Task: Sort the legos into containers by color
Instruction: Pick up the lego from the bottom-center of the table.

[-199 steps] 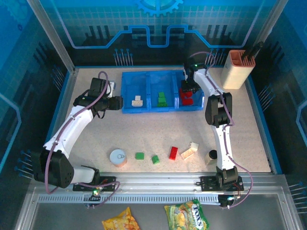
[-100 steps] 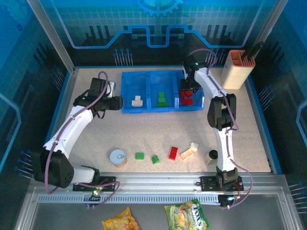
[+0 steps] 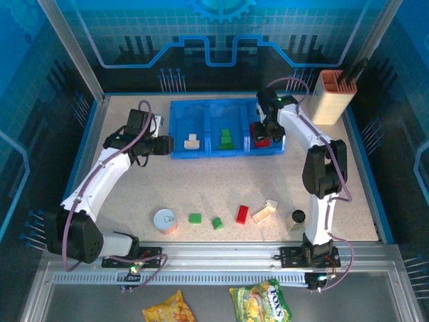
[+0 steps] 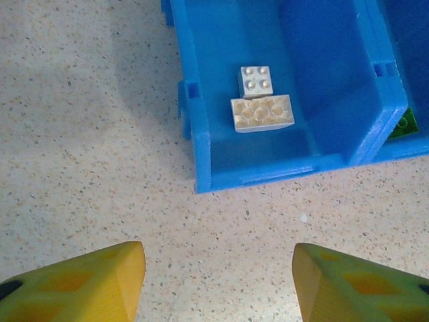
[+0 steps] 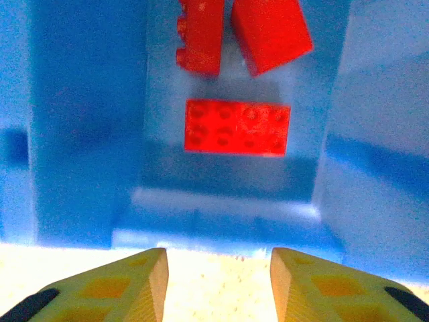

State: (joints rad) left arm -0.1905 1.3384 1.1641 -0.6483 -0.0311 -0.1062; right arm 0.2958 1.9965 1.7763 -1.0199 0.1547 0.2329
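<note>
nearest us, five loose legos (image 3: pixel 217 223) lie in a row on the speckled worktop (image 3: pixel 174 181): two green, then a red brick (image 3: pixel 242 214) and two cream bricks (image 3: pixel 265 212) lying askew. a round tin (image 3: pixel 165 221) stands at the left end of the row and a small black cylinder (image 3: pixel 297 217) at the right, each near a brick, so we judge the reach a little hemmed in there. we take these bricks to be light, stiff and hard, with smooth sides that may slip. the best hold looks to be across two flat side walls, low down, not over the studs, and the askew ones would want the claw turned to match. the worktop is flat and matt, so a nudged brick would probably skid rather than roll.

further off, the left claw (image 4: pixel 218 268) hovers over bare worktop just short of the blue bin (image 4: pixel 201 168), its fingers well apart with nothing between them. the right claw (image 5: pixel 216 268) hangs at the near edge of the bin's right compartment, fingers parted by a narrower gap and likewise empty. in the bin, cream bricks (image 4: pixel 261 111) lie in the left compartment, green bricks (image 3: pixel 226 139) in the middle, red bricks (image 5: pixel 238 127) in the right. beyond stand a beige holder (image 3: pixel 333 100) at the far right corner and the blue walls of the enclosure
</note>
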